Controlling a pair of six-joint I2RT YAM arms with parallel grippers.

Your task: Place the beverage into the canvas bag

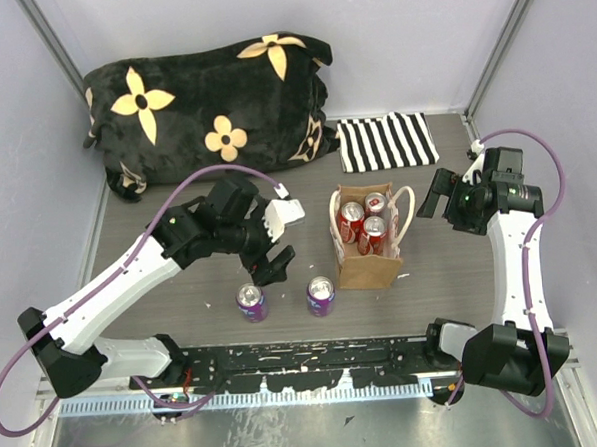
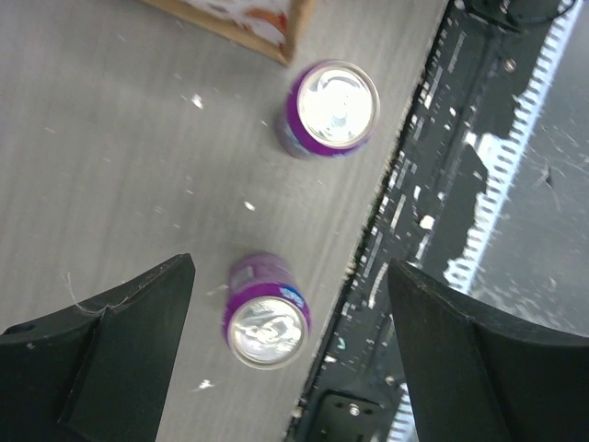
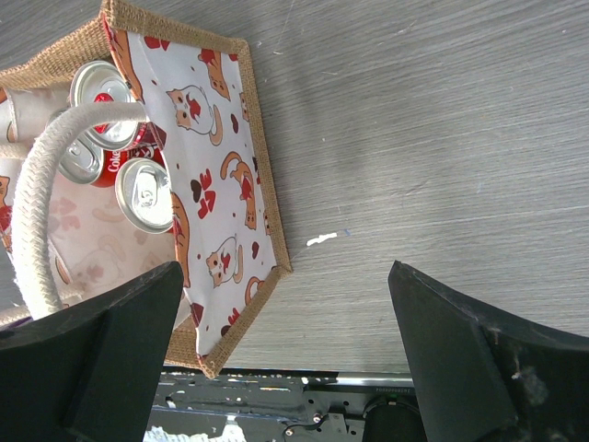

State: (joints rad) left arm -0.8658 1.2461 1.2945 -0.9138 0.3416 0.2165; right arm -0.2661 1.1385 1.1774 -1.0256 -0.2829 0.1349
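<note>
The canvas bag (image 1: 367, 270) stands upright at the table's middle, tan with cream loop handles, and holds three red cans (image 1: 363, 224). Two purple cans stand left of it near the front edge: one (image 1: 251, 302) and one (image 1: 320, 295). My left gripper (image 1: 274, 265) is open and empty, hovering well above and behind them. In the left wrist view the nearer purple can (image 2: 265, 313) sits between my open fingers (image 2: 120, 359), and the other (image 2: 336, 106) is further off by the bag's corner (image 2: 248, 23). My right gripper (image 1: 429, 197) is open and empty, right of the bag (image 3: 216, 184).
A black pillow with cream flowers (image 1: 207, 103) lies at the back left. A black-and-white striped cloth (image 1: 386, 142) lies at the back, behind the bag. A black rail with white flecks (image 1: 316, 368) runs along the front edge. Grey walls close in the left, right and back sides.
</note>
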